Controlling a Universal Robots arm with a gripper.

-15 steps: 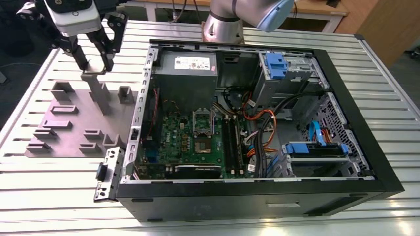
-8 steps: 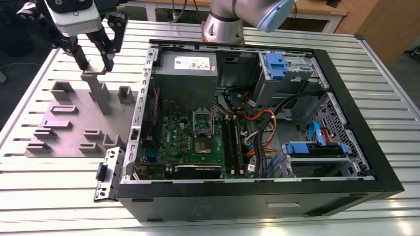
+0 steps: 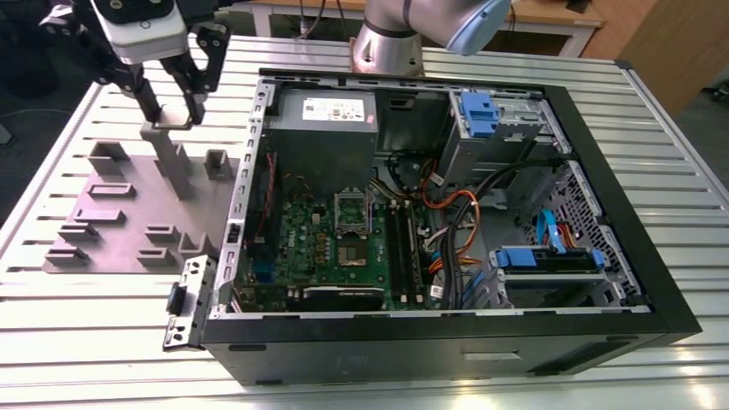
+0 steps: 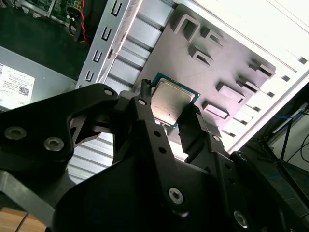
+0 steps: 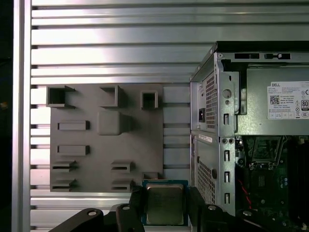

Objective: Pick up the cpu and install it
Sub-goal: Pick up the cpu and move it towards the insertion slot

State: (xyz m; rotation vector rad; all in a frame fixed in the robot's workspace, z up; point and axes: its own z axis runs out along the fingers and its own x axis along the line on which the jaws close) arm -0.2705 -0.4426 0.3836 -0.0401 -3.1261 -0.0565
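At the exterior view's upper left, the pincer point(image 3: 171, 118) hangs over the grey fixture plate point(image 3: 114, 213). It clasps the cpu point(image 4: 171, 101) by two opposite edges, beside the open computer case point(image 3: 456, 354).

A small flat square cpu point(image 5: 164, 204) – silvery-grey metal top, thin blue-green rim – sits clamped between two black fingers point(image 5: 136, 202), which press on opposite edges. Its metal face is turned up toward both wrist views point(image 4: 173, 102) and looks clean and whole. In the exterior view it shows its flat top face at a slant – over the far end of the grey fixture plate point(image 3: 114, 213), on the exterior view's left of the open computer case point(image 3: 638, 299).
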